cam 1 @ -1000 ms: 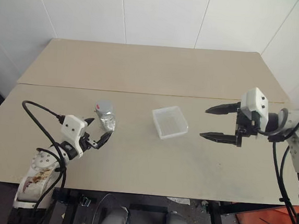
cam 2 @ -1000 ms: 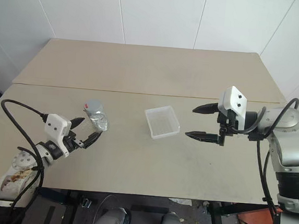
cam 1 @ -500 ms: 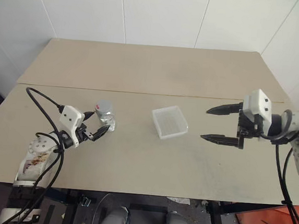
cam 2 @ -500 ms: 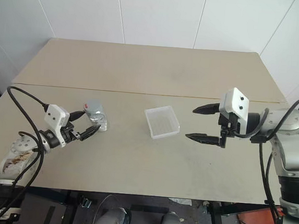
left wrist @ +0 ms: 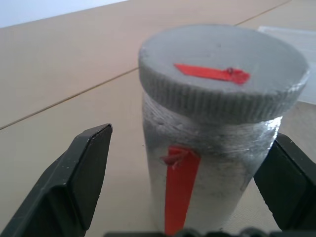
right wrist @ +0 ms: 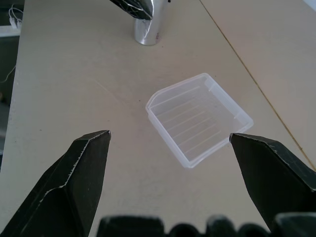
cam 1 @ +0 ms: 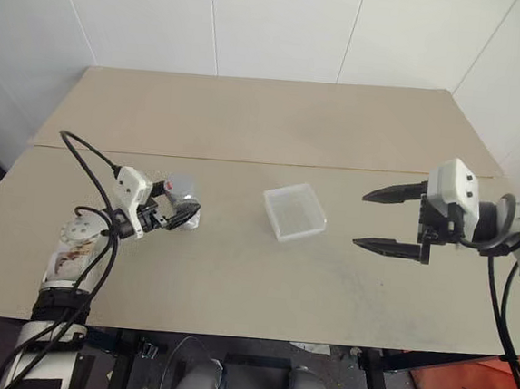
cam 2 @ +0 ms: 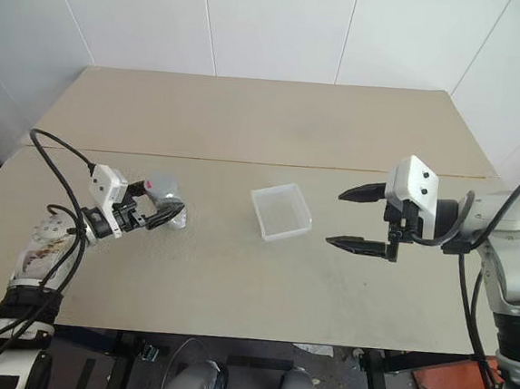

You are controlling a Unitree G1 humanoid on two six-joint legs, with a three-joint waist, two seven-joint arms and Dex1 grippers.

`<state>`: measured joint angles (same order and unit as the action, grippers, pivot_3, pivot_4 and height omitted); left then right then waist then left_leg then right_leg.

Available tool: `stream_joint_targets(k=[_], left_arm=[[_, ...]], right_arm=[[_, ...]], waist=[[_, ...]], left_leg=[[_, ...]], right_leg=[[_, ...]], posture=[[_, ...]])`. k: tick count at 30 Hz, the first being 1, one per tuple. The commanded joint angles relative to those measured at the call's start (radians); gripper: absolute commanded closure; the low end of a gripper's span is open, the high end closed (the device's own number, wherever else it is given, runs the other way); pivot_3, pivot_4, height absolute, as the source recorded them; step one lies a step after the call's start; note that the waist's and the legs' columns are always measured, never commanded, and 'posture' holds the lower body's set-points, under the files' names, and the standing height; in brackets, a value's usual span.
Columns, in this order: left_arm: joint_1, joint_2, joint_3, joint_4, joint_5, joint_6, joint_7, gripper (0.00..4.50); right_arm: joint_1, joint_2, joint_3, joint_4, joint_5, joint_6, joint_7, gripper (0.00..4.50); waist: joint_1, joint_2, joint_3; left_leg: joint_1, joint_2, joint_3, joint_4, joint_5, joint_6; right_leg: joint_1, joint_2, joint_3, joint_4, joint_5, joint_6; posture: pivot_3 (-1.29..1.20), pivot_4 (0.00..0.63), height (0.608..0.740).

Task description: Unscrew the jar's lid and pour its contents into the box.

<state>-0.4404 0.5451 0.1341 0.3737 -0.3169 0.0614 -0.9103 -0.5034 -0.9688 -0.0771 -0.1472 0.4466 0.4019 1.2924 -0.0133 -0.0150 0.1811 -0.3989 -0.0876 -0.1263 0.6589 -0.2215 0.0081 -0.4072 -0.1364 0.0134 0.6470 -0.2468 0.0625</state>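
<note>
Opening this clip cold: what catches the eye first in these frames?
The jar stands upright on the table's left side, its grey lid with a red mark on, and the left gripper's open fingers sit on either side of it without visibly touching. The clear box lies empty near the table's middle. To its right, the right gripper hangs wide open, facing the box.

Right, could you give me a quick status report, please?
Left end effector open, fingers either side of the small silver jar, grey screw lid on. Right end effector open, beside the clear plastic box. Nothing between.
</note>
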Motion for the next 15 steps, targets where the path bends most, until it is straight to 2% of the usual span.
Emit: stream_joint_targets(k=[1, 15], left_arm=[[-0.033, 0.004, -0.001, 0.032, 0.007, -0.046, -0.027, 0.02], [-0.103, -0.010, -0.008, 0.148, 0.011, -0.113, -0.100, 0.02]], right_arm=[[-0.002, -0.022, -0.046, -0.030, 0.019, 0.001, -0.008, 0.00], [0.003, -0.030, -0.057, -0.039, 0.031, 0.007, -0.009, 0.00]], waist=[[0.000, 0.000, 0.000], [0.000, 0.000, 0.000]], left_leg=[[0.000, 0.000, 0.000, 0.000, 0.000, 0.000], [0.000, 0.000, 0.000, 0.000, 0.000, 0.000]], right_leg=[[0.000, 0.000, 0.000, 0.000, 0.000, 0.000], [0.000, 0.000, 0.000, 0.000, 0.000, 0.000]], posture=[[0.00, 0.150, 0.740], [0.00, 0.150, 0.740]])
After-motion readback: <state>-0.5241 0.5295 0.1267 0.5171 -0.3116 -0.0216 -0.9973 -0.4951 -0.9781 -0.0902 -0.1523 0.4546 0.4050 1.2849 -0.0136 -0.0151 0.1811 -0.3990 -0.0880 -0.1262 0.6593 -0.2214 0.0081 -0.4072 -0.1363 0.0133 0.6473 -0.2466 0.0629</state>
